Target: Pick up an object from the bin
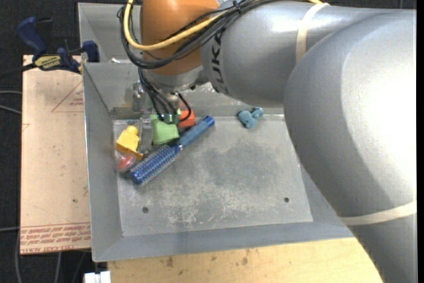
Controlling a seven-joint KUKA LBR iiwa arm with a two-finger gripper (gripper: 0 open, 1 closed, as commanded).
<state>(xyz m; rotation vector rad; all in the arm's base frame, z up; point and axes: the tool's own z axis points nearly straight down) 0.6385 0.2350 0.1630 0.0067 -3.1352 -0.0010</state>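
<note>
Bin: grey metal bin [218,209] with sloped walls; its middle and right floor lie bare, so there is open room to lift clear.
Arm: silver, orange-capped wrist, low over the bin's left rear.
End effector: the end effector [151,117] sits at the cluster by the left wall; spread or pressed together cannot be told.
Brush: blue plastic bristled hairbrush [165,152], diagonal at the cluster's front; probably light and stiff, best taken by its smooth handle.
Green piece: green plastic block [164,132], just beside the end effector, touching the brush; likely light, rigid, graspable across flat sides.
Yellow piece: yellow plastic block [127,140], near the left wall's foot; cramped approach.
Blue bit: small pale-blue piece [250,117], well apart, by the rear wall.
</note>
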